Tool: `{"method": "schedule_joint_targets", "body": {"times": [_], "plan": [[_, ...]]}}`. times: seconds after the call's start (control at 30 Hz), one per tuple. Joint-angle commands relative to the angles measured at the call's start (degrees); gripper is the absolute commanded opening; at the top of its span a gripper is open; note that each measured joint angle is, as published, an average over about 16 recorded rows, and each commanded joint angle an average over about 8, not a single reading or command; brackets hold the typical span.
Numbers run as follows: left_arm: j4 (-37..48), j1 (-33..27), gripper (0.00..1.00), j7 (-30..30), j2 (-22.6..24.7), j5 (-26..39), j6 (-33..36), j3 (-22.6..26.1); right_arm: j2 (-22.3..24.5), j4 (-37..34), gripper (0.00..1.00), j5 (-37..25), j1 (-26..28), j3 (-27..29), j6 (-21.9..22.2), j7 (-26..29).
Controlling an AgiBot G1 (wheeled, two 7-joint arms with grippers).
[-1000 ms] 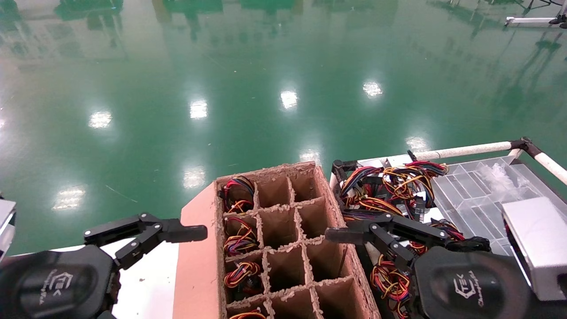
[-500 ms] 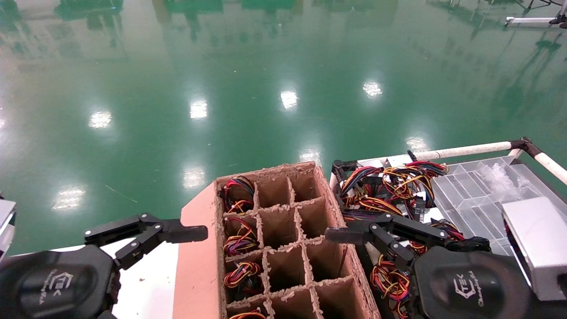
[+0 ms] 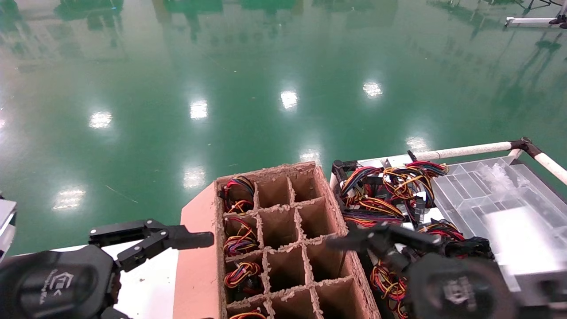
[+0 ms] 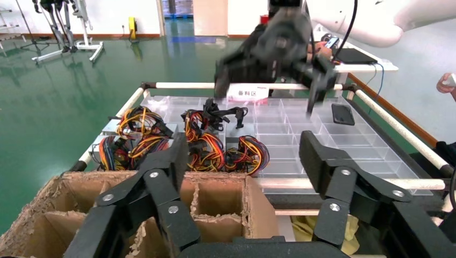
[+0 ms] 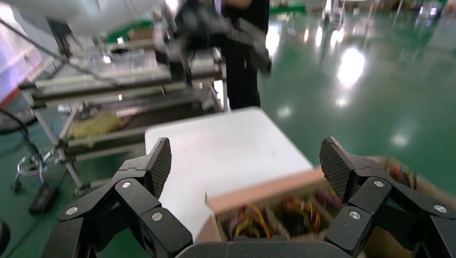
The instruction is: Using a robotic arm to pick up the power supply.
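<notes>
Several power supplies [image 3: 390, 186], silver-grey units with bundles of red, yellow and blue wires, lie in a heap on the right-hand rack; the left wrist view shows the same power supplies [image 4: 204, 145]. More sit in the left cells of a divided cardboard box [image 3: 266, 170]. My right gripper [image 3: 354, 241] hangs open and empty just above the near side of the heap, by the box's right wall. In its own wrist view the right gripper [image 5: 246, 161] has both jaws spread wide. My left gripper [image 3: 195, 239] is open and empty left of the box; the left gripper [image 4: 246, 150] is also wide apart.
A clear compartment tray [image 3: 478, 195] fills the rack right of the heap, framed by a white pipe rail [image 3: 465, 150]. The box stands on a white table [image 3: 150, 283]. Green floor lies beyond. A small black slab [image 4: 342, 114] rests in the tray.
My right arm is now in motion and blurred, its wrist shifted slightly lower and nearer. The left gripper has closed a little.
</notes>
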Motion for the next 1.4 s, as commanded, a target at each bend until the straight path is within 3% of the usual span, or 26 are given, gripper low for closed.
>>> {"method": "schedule_joint_targets", "body": {"times": [0.03, 0.3, 0.7, 0.77, 0.93, 1.0, 1.03, 1.27, 1.33, 1.4], "plan": [[0.01, -0.01, 0.00, 0.01, 0.00, 0.00, 0.00, 0.01, -0.23, -0.10, 1.00, -1.16, -0.01, -0.52, 0.33, -0.11], [0.03, -0.02, 0.00, 0.03, -0.01, -0.03, 0.00, 0.05, -7.15, -1.28, 1.00, -12.16, 4.14, -5.44, 4.09, -2.90], [0.03, -0.04, 0.00, 0.06, -0.03, -0.06, -0.02, 0.10, -19.27, -6.81, 0.97, -28.56, 12.54, -12.49, 9.47, -11.29], [0.03, -0.04, 0.00, 0.06, -0.03, -0.07, -0.03, 0.11, -20.89, -8.08, 0.82, -30.88, 13.95, -13.59, 9.82, -12.88], [0.03, -0.04, 0.00, 0.07, -0.04, -0.08, -0.03, 0.13, -24.09, -11.59, 0.21, -36.13, 16.78, -16.07, 10.63, -17.08], [0.03, -0.05, 0.00, 0.08, -0.05, -0.09, -0.04, 0.14, -25.02, -12.98, 0.04, -37.52, 17.53, -16.73, 10.89, -18.62], [0.03, -0.05, 0.00, 0.08, -0.05, -0.09, -0.04, 0.15, -25.44, -13.65, 0.00, -38.06, 17.84, -16.97, 11.05, -19.34], [0.03, -0.05, 0.01, 0.09, -0.06, -0.11, -0.05, 0.17, -27.96, -17.62, 0.00, -39.88, 19.33, -17.93, 11.78, -23.20], [0.03, -0.05, 0.06, 0.10, -0.07, -0.12, -0.06, 0.18, -28.68, -18.57, 0.00, -40.33, 19.77, -18.23, 11.83, -23.88], [0.03, -0.06, 0.18, 0.10, -0.07, -0.12, -0.06, 0.19, -29.37, -19.46, 0.00, -40.71, 20.16, -18.53, 11.86, -24.41]]}}
